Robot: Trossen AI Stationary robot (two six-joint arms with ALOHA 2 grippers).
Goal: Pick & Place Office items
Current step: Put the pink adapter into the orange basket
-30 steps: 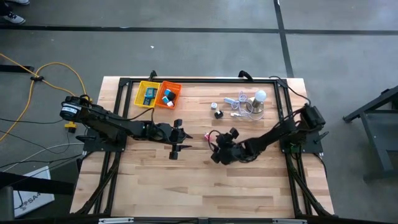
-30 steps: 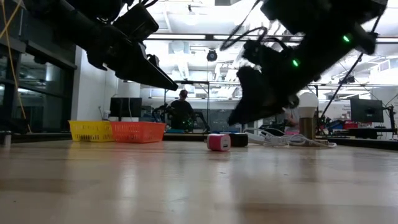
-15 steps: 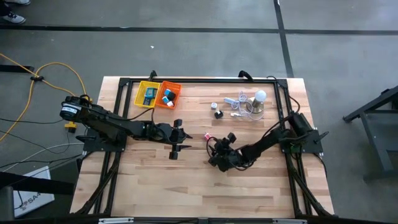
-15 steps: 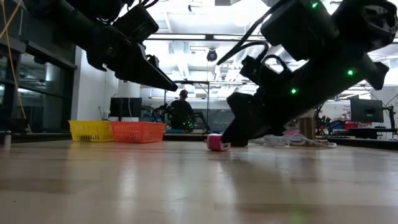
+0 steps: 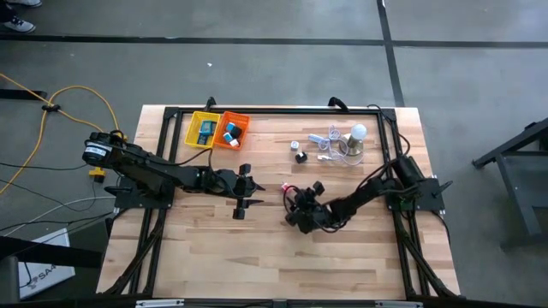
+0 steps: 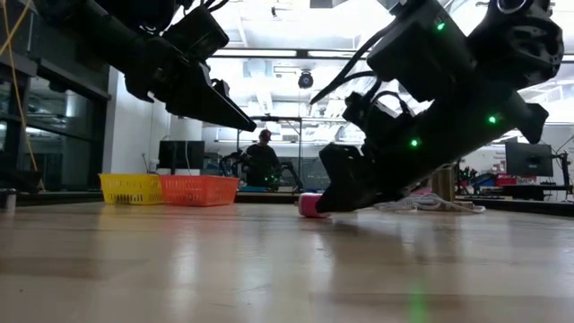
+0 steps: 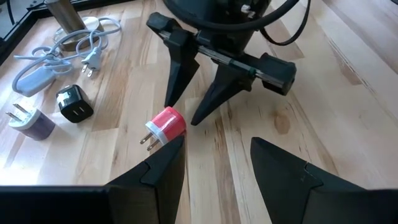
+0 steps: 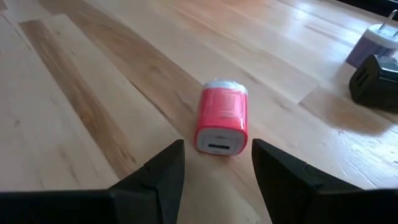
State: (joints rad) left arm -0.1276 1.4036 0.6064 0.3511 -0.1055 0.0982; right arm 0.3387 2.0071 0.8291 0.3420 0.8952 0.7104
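A pink-red plug-shaped piece (image 8: 222, 118) lies on its side on the wood (image 5: 285, 188) (image 7: 165, 124). My right gripper (image 8: 214, 158) is open and low over the table, its fingertips just short of that piece, one to each side, touching nothing (image 5: 292, 199) (image 6: 328, 201). My left gripper (image 7: 217, 155) is open and hovers left of the piece, facing it (image 5: 243, 190). Farther back lie a black plug piece (image 7: 74, 104) and a purple-and-white one (image 7: 30, 122). Blue and white pieces sit in the yellow basket (image 5: 204, 129) and the orange basket (image 5: 231, 129).
A white light bulb (image 5: 358, 132) and a white cable (image 5: 329, 142) lie near the far right corner of the table. The two baskets stand at the far left edge. A black frame (image 5: 274, 110) runs round the table. A person (image 6: 263, 160) sits in the room behind.
My right gripper has come down toward the table and moved toward the table's left, closing in on the pink-red piece. The piece has stayed where it was.
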